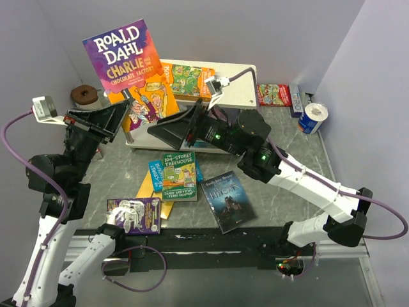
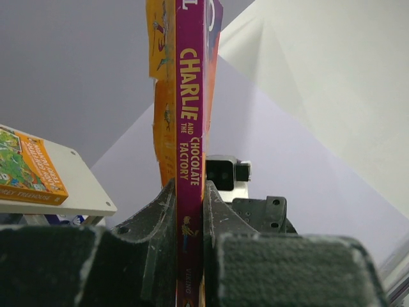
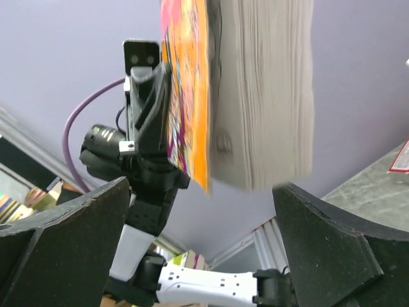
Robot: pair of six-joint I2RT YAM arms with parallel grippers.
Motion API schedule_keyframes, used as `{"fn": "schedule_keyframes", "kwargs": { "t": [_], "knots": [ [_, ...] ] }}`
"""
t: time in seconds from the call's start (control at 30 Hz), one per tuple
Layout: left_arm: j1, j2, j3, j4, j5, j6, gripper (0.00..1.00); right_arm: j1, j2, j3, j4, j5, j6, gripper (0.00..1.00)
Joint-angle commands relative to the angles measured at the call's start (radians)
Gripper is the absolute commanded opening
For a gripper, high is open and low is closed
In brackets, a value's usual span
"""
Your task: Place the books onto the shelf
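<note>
Five books lie flat on the table (image 1: 287,137) at your near edge: the purple book (image 1: 134,215), the castle book (image 1: 229,199), and the green Treehouse book (image 1: 179,178) stacked over a blue book (image 1: 155,174) and a yellow book (image 1: 146,192). Above them your left gripper (image 2: 190,211) is clamped on the lower end of the Roald Dahl book (image 1: 128,61). That book stands upright in the air, its long axis running up and away from the fingers. Your right gripper (image 1: 167,131) has its jaws spread wide and points left towards that book. Seen from the right wrist, the page edge sits ahead of the gap, not between the fingers. Farther back is the shelf (image 1: 239,89), to the right of the held book and just behind the right gripper, with the orange Treehouse book (image 1: 188,80) flat on its top board. You probably need to carry the held book rightward and tip its long axis down onto that board.
</note>
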Motion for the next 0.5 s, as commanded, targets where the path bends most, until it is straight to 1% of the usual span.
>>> {"fn": "schedule_keyframes", "kwargs": {
  "t": [0.0,0.07,0.17,0.23,0.3,0.33,0.4,0.43,0.47],
  "knots": [
    [-0.003,0.010,0.031,0.040,0.055,0.012,0.01,-0.038,0.025,0.100,-0.015,-0.013,-0.025,1.00],
    [-0.003,-0.005,0.003,0.075,0.055,-0.007,0.01,-0.046,0.047,0.135,-0.044,-0.004,-0.036,1.00],
    [-0.003,-0.018,-0.002,0.075,0.050,-0.005,0.01,-0.064,0.059,0.138,-0.018,-0.019,-0.013,0.99],
    [-0.003,-0.019,0.000,0.061,0.050,-0.001,0.01,-0.086,0.061,0.123,0.017,-0.024,0.018,0.97],
    [-0.003,-0.025,-0.012,0.069,0.050,-0.007,0.01,-0.110,0.051,0.088,0.057,-0.036,0.053,0.89],
    [-0.003,-0.027,-0.022,0.073,0.049,-0.016,0.01,-0.118,0.050,0.082,0.084,-0.044,0.064,0.80],
    [-0.003,-0.033,-0.041,0.080,0.046,-0.019,0.02,-0.132,0.045,0.080,0.092,-0.070,0.079,0.69],
    [-0.003,-0.034,-0.045,0.067,0.044,-0.013,0.03,-0.140,0.044,0.083,0.089,-0.081,0.078,0.56],
    [-0.003,-0.034,-0.046,0.060,0.038,-0.007,0.03,-0.144,0.044,0.091,0.063,-0.090,0.076,0.50]
  ]
}}
